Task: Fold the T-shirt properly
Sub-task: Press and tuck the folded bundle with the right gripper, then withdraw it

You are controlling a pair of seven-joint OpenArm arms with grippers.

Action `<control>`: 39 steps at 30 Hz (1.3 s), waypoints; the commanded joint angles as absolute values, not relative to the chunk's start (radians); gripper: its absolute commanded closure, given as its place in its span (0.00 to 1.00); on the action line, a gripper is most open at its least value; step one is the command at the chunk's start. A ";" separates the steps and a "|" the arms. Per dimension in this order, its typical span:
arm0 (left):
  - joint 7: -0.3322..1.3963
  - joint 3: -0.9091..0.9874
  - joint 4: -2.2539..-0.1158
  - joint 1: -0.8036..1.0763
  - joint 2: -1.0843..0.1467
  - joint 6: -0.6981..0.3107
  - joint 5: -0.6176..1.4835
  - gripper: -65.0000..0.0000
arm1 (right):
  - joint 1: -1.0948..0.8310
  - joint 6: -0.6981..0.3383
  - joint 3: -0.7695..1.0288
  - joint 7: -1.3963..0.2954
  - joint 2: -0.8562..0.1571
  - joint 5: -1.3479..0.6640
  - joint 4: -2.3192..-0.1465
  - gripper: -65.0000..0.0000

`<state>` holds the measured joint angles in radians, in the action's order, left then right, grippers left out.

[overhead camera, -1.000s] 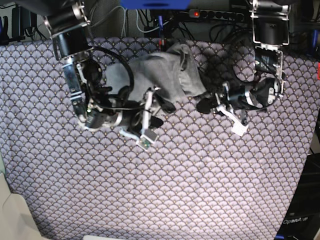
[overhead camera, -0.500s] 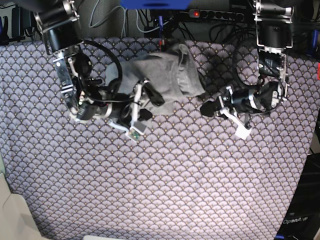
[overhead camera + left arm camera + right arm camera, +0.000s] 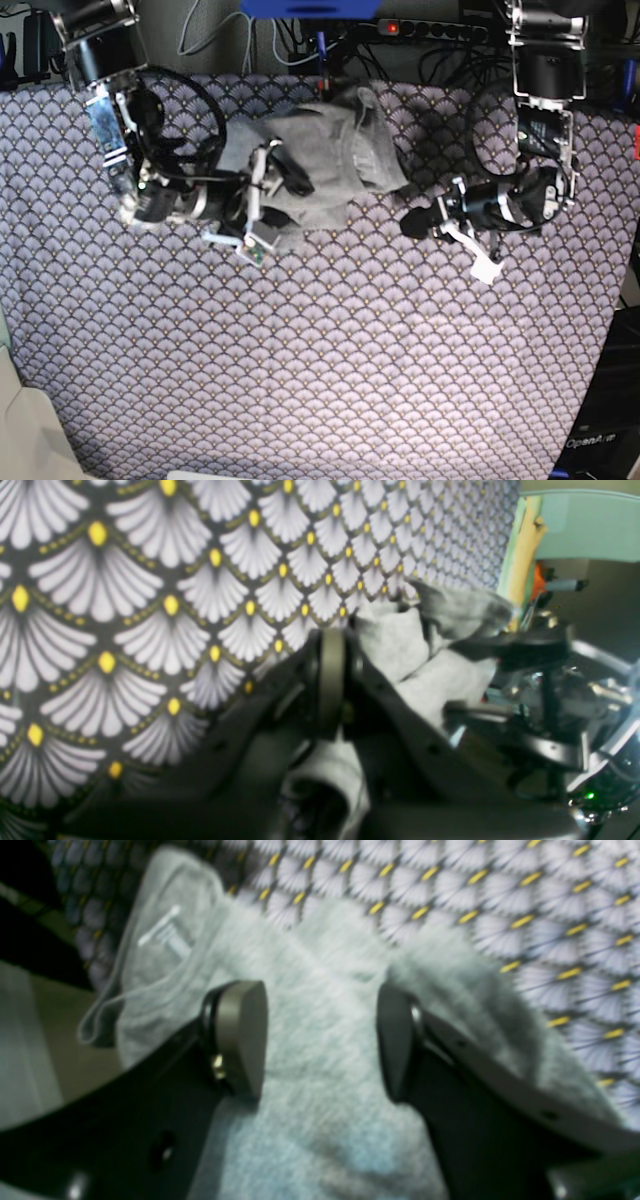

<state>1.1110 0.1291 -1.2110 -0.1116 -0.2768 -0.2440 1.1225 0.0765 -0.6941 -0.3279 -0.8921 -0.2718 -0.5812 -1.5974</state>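
a purple fan-scale cloth (image 3: 330,360) covers the table, each scale tipped with a yellow dot; it lies mostly flat, reaching nearly to the frame's left and lower edges; behind its far edge, a black power strip (image 3: 430,30) with a red light, tangled dark cables (image 3: 300,45) and a blue object (image 3: 310,8); a pale surface (image 3: 25,430) shows at lower left.

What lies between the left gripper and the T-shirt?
In the base view, only bare patterned cloth separates the shut left gripper from the T-shirt.
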 commanded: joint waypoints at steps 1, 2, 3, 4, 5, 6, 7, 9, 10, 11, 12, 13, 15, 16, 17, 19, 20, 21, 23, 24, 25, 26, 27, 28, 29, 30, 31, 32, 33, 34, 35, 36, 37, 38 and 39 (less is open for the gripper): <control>1.104 0.134 -1.224 -0.134 -0.286 -0.255 1.144 1.00 | 0.094 -0.698 -0.326 -0.878 -0.278 -0.596 -1.613 0.45; 1.104 0.134 -1.222 -0.134 -0.286 -0.255 1.144 1.00 | 0.093 -0.698 -0.326 -0.878 -0.278 -0.596 -1.613 0.45; 1.104 0.134 -1.222 -0.134 -0.286 -0.255 1.144 1.00 | 0.090 -0.698 -0.326 -0.878 -0.277 -0.596 -1.613 0.45; 1.104 0.134 -1.222 -0.134 -0.286 -0.255 1.144 1.00 | 0.082 -0.698 -0.326 -0.878 -0.277 -0.596 -1.613 0.45; 1.104 0.134 -1.222 -0.134 -0.286 -0.255 1.144 1.00 | 0.074 -0.698 -0.326 -0.878 -0.277 -0.596 -1.613 0.45; 1.104 0.134 -1.222 -0.134 -0.286 -0.255 1.144 1.00 | 0.073 -0.698 -0.326 -0.878 -0.277 -0.596 -1.613 0.46; 1.104 0.134 -1.222 -0.134 -0.286 -0.255 1.144 1.00 | 0.073 -0.698 -0.328 -0.878 -0.277 -0.596 -1.613 0.49; 1.101 0.134 -1.222 -0.134 -0.286 -0.255 1.144 1.00 | 0.073 -0.698 -0.328 -0.878 -0.277 -0.596 -1.613 0.60; 1.101 0.134 -1.222 -0.134 -0.286 -0.255 1.144 1.00 | 0.073 -0.698 -0.328 -0.878 -0.277 -0.596 -1.613 0.67; 1.101 0.134 -1.222 -0.134 -0.286 -0.255 1.144 1.00 | 0.073 -0.698 -0.328 -0.878 -0.277 -0.596 -1.613 0.76; 1.102 0.134 -1.222 -0.134 -0.286 -0.255 1.144 1.00 | 0.073 -0.698 -0.323 -0.878 -0.277 -0.596 -1.613 0.85; 1.102 0.134 -1.222 -0.134 -0.286 -0.255 1.144 1.00 | 0.073 -0.698 -0.323 -0.878 -0.277 -0.595 -1.613 0.93; 1.102 0.134 -1.222 -0.134 -0.286 -0.255 1.144 1.00 | 0.077 -0.698 -0.323 -0.878 -0.278 -0.595 -1.607 1.00; 1.102 0.134 -1.222 -0.134 -0.286 -0.255 1.144 1.00 | 0.081 -0.698 -0.325 -0.878 -0.280 -0.595 -1.600 1.00; 1.102 0.134 -1.222 -0.134 -0.286 -0.255 1.144 1.00 | 0.081 -0.698 -0.323 -0.878 -0.288 -0.595 -1.596 1.00; 1.104 0.134 -1.222 -0.134 -0.286 -0.255 1.144 1.00 | 0.082 -0.698 -0.323 -0.878 -0.312 -0.595 -1.596 1.00; 1.104 0.134 -1.222 -0.134 -0.286 -0.255 1.144 1.00 | 0.087 -0.698 -0.323 -0.878 -0.317 -0.595 -1.598 1.00; 1.104 0.134 -1.222 -0.134 -0.286 -0.255 1.144 1.00 | 0.097 -0.698 -0.323 -0.878 -0.326 -0.595 -1.600 1.00; 1.102 0.134 -1.222 -0.134 -0.286 -0.255 1.144 1.00 | 0.104 -0.698 -0.321 -0.880 -0.351 -0.596 -1.600 1.00; 1.102 0.134 -1.222 -0.134 -0.286 -0.255 1.144 1.00 | 0.105 -0.698 -0.321 -0.880 -0.360 -0.596 -1.601 1.00; 1.102 0.134 -1.222 -0.134 -0.286 -0.255 1.144 1.00 | 0.105 -0.698 -0.321 -0.880 -0.371 -0.596 -1.601 1.00; 1.101 0.134 -1.222 -0.134 -0.286 -0.255 1.144 1.00 | 0.105 -0.698 -0.321 -0.880 -0.378 -0.596 -1.601 1.00; 1.101 0.134 -1.222 -0.134 -0.286 -0.255 1.144 1.00 | 0.107 -0.698 -0.321 -0.880 -0.387 -0.596 -1.603 1.00; 1.099 0.134 -1.222 -0.134 -0.286 -0.255 1.144 1.00 | 0.110 -0.698 -0.321 -0.880 -0.395 -0.596 -1.603 1.00; 1.096 0.134 -1.222 -0.134 -0.286 -0.255 1.144 1.00 | 0.117 -0.698 -0.323 -0.880 -0.403 -0.596 -1.603 1.00; 1.095 0.134 -1.221 -0.134 -0.286 -0.255 1.142 1.00 | 0.122 -0.698 -0.323 -0.881 -0.409 -0.596 -1.603 1.00; 1.095 0.134 -1.221 -0.136 -0.286 -0.255 1.142 1.00 | 0.124 -0.698 -0.323 -0.881 -0.417 -0.596 -1.603 1.00; 1.095 0.134 -1.221 -0.136 -0.286 -0.255 1.142 1.00 | 0.125 -0.698 -0.323 -0.880 -0.426 -0.596 -1.603 1.00; 1.095 0.134 -1.221 -0.136 -0.286 -0.255 1.142 1.00 | 0.125 -0.698 -0.323 -0.880 -0.437 -0.596 -1.603 1.00; 1.095 0.134 -1.221 -0.136 -0.286 -0.255 1.142 1.00 | 0.125 -0.698 -0.323 -0.880 -0.444 -0.596 -1.603 1.00; 1.095 0.134 -1.221 -0.136 -0.285 -0.255 1.142 1.00 | 0.130 -0.698 -0.323 -0.880 -0.453 -0.596 -1.606 1.00; 1.095 0.134 -1.221 -0.137 -0.285 -0.255 1.142 1.00 | 0.139 -0.698 -0.323 -0.885 -0.461 -0.596 -1.615 1.00; 1.095 0.134 -1.221 -0.147 -0.285 -0.255 1.142 1.00 | 0.142 -0.698 -0.321 -0.888 -0.466 -0.596 -1.623 1.00; 1.095 0.134 -1.219 -0.153 -0.285 -0.255 1.141 1.00 | 0.143 -0.698 -0.321 -0.888 -0.469 -0.596 -1.629 1.00; 1.095 0.134 -1.219 -0.154 -0.285 -0.255 1.141 1.00 | 0.145 -0.698 -0.321 -0.888 -0.479 -0.596 -1.633 1.00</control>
<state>1.1030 0.1291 -1.2041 -0.1303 -0.2764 -0.2436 1.1149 0.1268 -0.6945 -0.3305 -0.9005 -0.4641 -0.5877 -1.6161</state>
